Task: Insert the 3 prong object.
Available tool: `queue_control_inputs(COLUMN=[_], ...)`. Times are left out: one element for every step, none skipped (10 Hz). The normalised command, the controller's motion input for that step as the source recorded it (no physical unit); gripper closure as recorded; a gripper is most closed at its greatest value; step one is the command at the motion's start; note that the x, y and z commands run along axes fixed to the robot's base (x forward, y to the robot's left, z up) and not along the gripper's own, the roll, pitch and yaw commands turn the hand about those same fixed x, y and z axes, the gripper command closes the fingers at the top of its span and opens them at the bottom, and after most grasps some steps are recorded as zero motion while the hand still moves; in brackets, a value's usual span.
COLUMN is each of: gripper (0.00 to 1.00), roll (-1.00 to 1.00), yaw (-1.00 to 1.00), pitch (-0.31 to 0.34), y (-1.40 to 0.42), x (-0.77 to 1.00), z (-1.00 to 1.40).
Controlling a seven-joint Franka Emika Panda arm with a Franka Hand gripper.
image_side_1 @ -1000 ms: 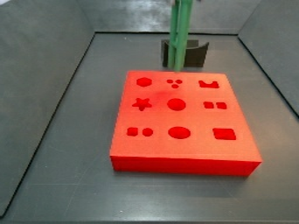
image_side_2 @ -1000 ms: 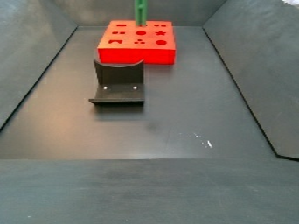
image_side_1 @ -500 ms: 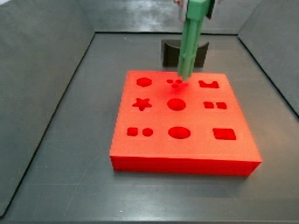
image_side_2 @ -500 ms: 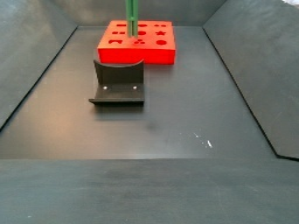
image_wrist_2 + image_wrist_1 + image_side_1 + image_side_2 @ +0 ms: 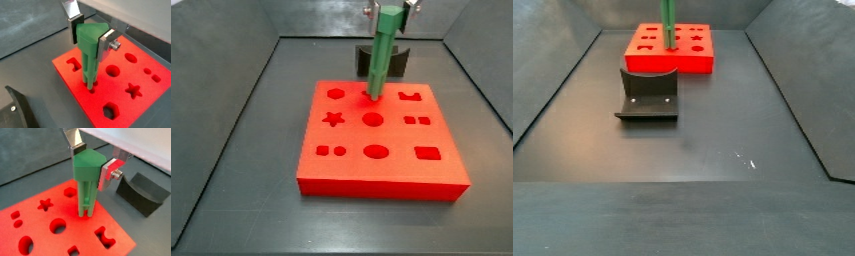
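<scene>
My gripper (image 5: 91,163) is shut on the top of the 3 prong object (image 5: 87,183), a long green peg held upright; it also shows in a wrist view (image 5: 89,55). Its prongs touch the red block (image 5: 385,160) at the small three-hole slot in the back row, as seen in one side view, where the peg (image 5: 381,55) (image 5: 668,22) stands over the block (image 5: 653,62). How deep the prongs sit I cannot tell. The silver fingers (image 5: 105,39) clamp the peg's flat sides.
The red block has several shaped holes: star (image 5: 333,119), circles, squares, hexagon. The dark fixture (image 5: 648,95) stands on the floor in front of the block in a side view; it shows behind the block (image 5: 401,60) in a side view. Grey walls enclose the bin.
The gripper has carried the peg down and a little sideways; its tip now meets the three-hole slot on the block, where before it hung above the block's back edge.
</scene>
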Motion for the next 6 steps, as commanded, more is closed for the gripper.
queue_control_inputs(gripper=[1.0,1.0,1.0,1.0,1.0,1.0], roll=[-0.02,-0.04,-0.08,-0.11,-0.16,-0.08], yaw=[0.05,0.05,0.2,0.26,0.27,0.18], pitch=[0.107,0.047,0.0,-0.019,-0.034,-0.027], y=[0.0,0.0,0.0,0.0,0.0,0.0], x=[-0.24,-0.06,0.25,0.25,0.2,0.14], z=[0.0,-0.08,-0.31,-0.41,-0.43,-0.47])
